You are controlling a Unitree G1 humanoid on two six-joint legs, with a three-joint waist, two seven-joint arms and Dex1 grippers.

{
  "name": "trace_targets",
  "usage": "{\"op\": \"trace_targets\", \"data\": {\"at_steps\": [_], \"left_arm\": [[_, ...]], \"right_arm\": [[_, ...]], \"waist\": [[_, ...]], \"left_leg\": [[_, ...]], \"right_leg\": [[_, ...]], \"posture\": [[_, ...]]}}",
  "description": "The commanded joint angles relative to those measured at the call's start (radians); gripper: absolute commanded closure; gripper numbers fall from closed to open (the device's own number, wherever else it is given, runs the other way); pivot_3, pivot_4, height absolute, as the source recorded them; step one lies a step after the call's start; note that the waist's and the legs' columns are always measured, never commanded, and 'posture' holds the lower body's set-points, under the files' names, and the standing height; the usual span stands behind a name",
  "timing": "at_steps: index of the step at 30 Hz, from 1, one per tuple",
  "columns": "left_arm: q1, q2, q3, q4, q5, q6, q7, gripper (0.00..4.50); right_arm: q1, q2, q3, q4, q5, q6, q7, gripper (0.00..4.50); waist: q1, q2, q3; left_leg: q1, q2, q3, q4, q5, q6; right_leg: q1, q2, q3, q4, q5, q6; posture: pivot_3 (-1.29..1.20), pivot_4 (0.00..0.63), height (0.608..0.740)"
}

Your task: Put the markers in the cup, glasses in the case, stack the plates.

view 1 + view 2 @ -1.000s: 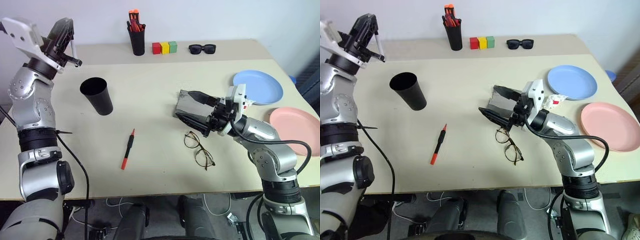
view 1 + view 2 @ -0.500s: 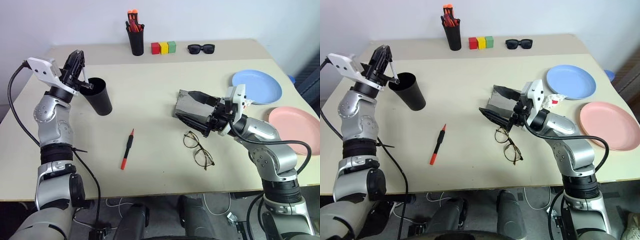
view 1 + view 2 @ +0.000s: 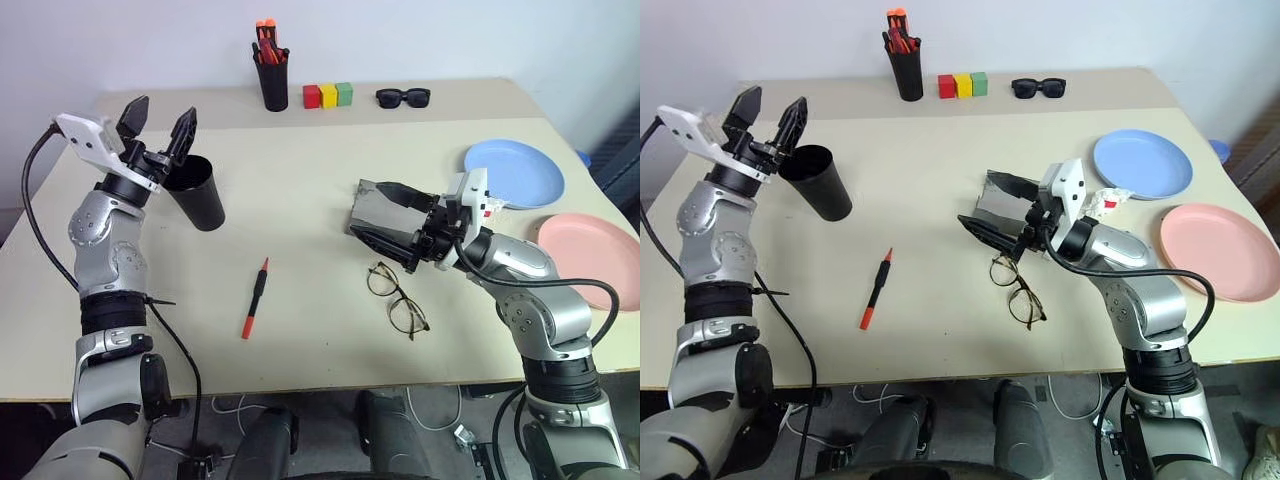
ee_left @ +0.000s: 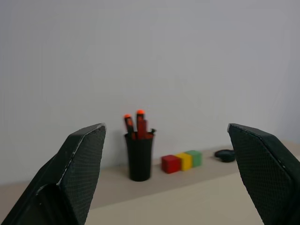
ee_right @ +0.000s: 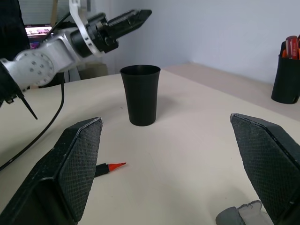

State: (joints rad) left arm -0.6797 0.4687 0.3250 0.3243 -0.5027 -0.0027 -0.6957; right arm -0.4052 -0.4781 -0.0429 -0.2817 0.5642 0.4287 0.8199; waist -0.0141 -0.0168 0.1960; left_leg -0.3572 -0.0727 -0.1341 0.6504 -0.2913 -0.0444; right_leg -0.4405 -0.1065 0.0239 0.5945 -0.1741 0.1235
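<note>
Left hand (image 3: 158,122) spread beside cup (image 3: 194,191) rim

Shown on the tabletop (image 3: 300,180): one black cup (image 3: 195,190), one red-capped marker (image 3: 255,297), one pair of glasses (image 3: 397,298), one grey case (image 3: 375,215), one blue plate (image 3: 525,170), one pink plate (image 3: 590,255), three coloured blocks (image 3: 329,95), one pair of sunglasses (image 3: 404,97), one pen cup (image 3: 273,80).

No readable text, label, brand or number on anything.
</note>
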Motion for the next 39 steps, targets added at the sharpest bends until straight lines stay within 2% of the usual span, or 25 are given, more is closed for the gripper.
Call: {"op": "trace_targets", "data": {"at_steps": [1, 3, 5, 8, 10, 13, 16, 18, 22, 31, 38, 39], "left_arm": [[0.064, 0.102, -0.084, -0.306, -0.164, 0.381, -0.055, 0.09], [0.090, 0.161, -0.113, -0.406, -0.199, 0.524, -0.045, 0.09], [0.100, 0.228, -0.148, -0.491, -0.216, 0.702, 0.009, 0.09], [0.092, 0.254, -0.163, -0.577, -0.250, 0.903, 0.114, 0.09], [0.073, 0.231, -0.158, -0.636, -0.293, 1.089, 0.234, 0.09], [0.050, 0.219, -0.199, -0.715, -0.264, 1.299, 0.370, 0.09], [0.059, 0.163, -0.224, -0.742, -0.224, 1.450, 0.476, 0.09], [0.064, 0.094, -0.197, -0.746, -0.248, 1.576, 0.517, 0.09], [0.074, 0.044, -0.164, -0.741, -0.304, 1.617, 0.613, 0.09], [0.134, 0.049, -0.189, -0.702, -0.488, 1.617, 0.784, 0.09], [0.165, 0.046, -0.196, -0.650, -0.573, 1.617, 0.897, 0.09], [0.173, 0.040, -0.198, -0.647, -0.582, 1.617, 0.909, 0.31]], "right_arm": [[-0.011, -0.007, -0.011, -0.019, 0.018, -0.010, 0.017, 0.00], [-0.003, -0.020, -0.016, -0.018, 0.022, -0.009, 0.034, 0.00], [0.008, -0.080, -0.056, 0.024, 0.021, -0.018, 0.089, 0.00], [0.020, -0.157, -0.092, 0.065, 0.030, -0.021, 0.160, 0.00], [0.023, -0.181, -0.098, 0.078, 0.031, -0.019, 0.183, 0.00], [0.018, -0.177, -0.095, 0.081, 0.030, -0.014, 0.184, 0.00], [0.012, -0.144, -0.085, 0.061, 0.037, -0.002, 0.159, 0.00], [0.013, -0.130, -0.076, 0.061, 0.033, -0.002, 0.154, 0.00], [0.008, -0.122, -0.074, 0.074, 0.024, -0.007, 0.154, 0.00], [0.008, -0.114, -0.073, 0.078, 0.020, -0.013, 0.140, 0.00], [0.012, -0.112, -0.073, 0.077, 0.015, -0.020, 0.132, 0.00], [0.013, -0.111, -0.073, 0.078, 0.013, -0.023, 0.130, 0.00]], "waist": [[-0.003, 0.000, 0.000], [-0.005, 0.000, 0.000], [-0.005, 0.000, 0.000], [0.000, 0.000, 0.000], [-0.001, 0.000, 0.000], [-0.005, 0.000, 0.000], [-0.006, 0.000, 0.000], [-0.003, 0.000, 0.000], [0.000, 0.000, 0.000], [0.001, 0.000, 0.000], [0.002, 0.000, 0.000], [0.002, 0.000, 0.000]], "left_leg": [[0.000, 0.000, 0.000, 0.000, 0.000, 0.000], [0.000, 0.000, -0.001, 0.000, 0.000, 0.000], [0.000, 0.000, -0.001, 0.000, 0.000, 0.000], [0.001, 0.000, -0.001, 0.000, 0.000, 0.000], [0.001, 0.000, -0.001, 0.000, 0.000, 0.000], [0.001, 0.001, -0.001, 0.000, 0.000, 0.000], [0.002, 0.001, -0.001, 0.000, 0.000, 0.000], [0.002, 0.001, -0.001, 0.000, 0.000, 0.000], [0.001, 0.001, -0.002, 0.000, 0.000, 0.000], [0.001, 0.001, -0.002, 0.000, 0.000, -0.001], [0.001, 0.001, -0.002, 0.000, 0.000, -0.001], [0.001, 0.001, -0.002, 0.000, 0.000, -0.001]], "right_leg": [[0.000, 0.000, 0.000, 0.000, 0.000, 0.000], [0.000, 0.000, 0.000, 0.001, 0.000, 0.000], [0.000, 0.001, 0.000, 0.001, 0.000, 0.000], [0.001, 0.001, 0.000, 0.001, 0.000, 0.000], [0.001, 0.001, 0.000, 0.001, 0.000, 0.000], [0.002, 0.002, 0.000, 0.001, 0.000, 0.000], [0.001, 0.002, 0.000, 0.001, 0.000, 0.000], [0.001, 0.002, 0.000, 0.001, 0.000, 0.000], [0.001, 0.002, 0.000, 0.001, 0.000, 0.000], [0.001, 0.002, 0.001, 0.001, 0.000, 0.000], [0.001, 0.002, 0.001, 0.001, 0.000, 0.000], [0.001, 0.002, 0.001, 0.001, 0.000, 0.000]], "posture": [[0.00, 0.150, 0.740], [0.00, 0.150, 0.740], [0.00, 0.150, 0.740], [0.00, 0.150, 0.740], [0.00, 0.150, 0.740], [0.00, 0.150, 0.740], [0.00, 0.150, 0.740], [0.00, 0.150, 0.740], [0.00, 0.150, 0.740], [0.00, 0.150, 0.740], [0.00, 0.150, 0.740], [0.00, 0.150, 0.740]]}}
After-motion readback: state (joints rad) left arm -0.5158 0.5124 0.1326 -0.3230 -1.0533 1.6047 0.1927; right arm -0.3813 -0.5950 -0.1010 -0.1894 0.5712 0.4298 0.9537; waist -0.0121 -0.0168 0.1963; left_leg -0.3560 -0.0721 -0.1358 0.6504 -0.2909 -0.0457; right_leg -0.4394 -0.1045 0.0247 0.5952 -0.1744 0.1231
